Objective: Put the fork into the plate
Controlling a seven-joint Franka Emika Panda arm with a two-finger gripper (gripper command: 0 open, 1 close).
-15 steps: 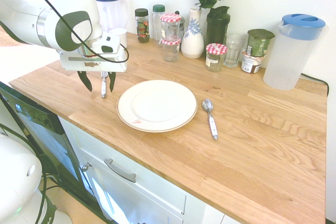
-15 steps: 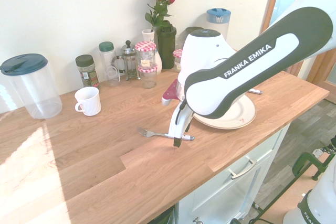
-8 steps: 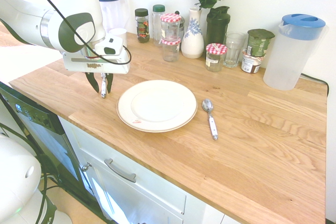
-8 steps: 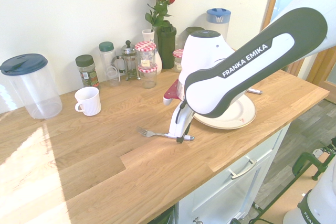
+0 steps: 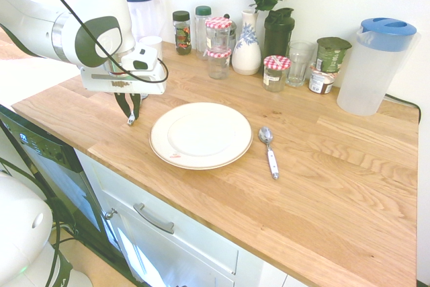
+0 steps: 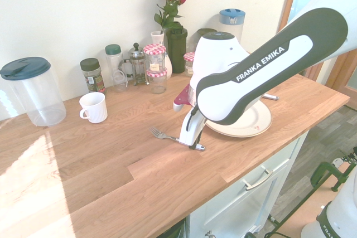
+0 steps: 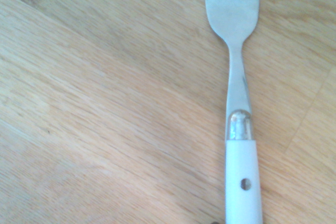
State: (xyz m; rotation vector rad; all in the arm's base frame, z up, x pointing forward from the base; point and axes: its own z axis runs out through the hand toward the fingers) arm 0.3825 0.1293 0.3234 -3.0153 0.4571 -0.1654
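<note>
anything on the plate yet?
No. The plate shows only its bare cream face and a small red mark near the rim. The fork is off it on the counter, with the gripper closed on its handle. In the second exterior view the arm covers much of the plate.

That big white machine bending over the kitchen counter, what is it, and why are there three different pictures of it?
It is a robot arm with a two-fingered pincer at its end. Two pictures come from cameras standing on opposite sides of the wooden counter, so the arm enters from the left in one and from the right in the other. The third, close-up picture comes from a camera on the arm's wrist, looking straight down. The pincer has closed on the white handle of a small fork, whose tines still rest on the wood. Beside it lies a large cream plate, where the fork should go, with a spoon on its other side. Along the wall stand jars, a vase with a rose, two plastic jugs and a white mug.
</note>
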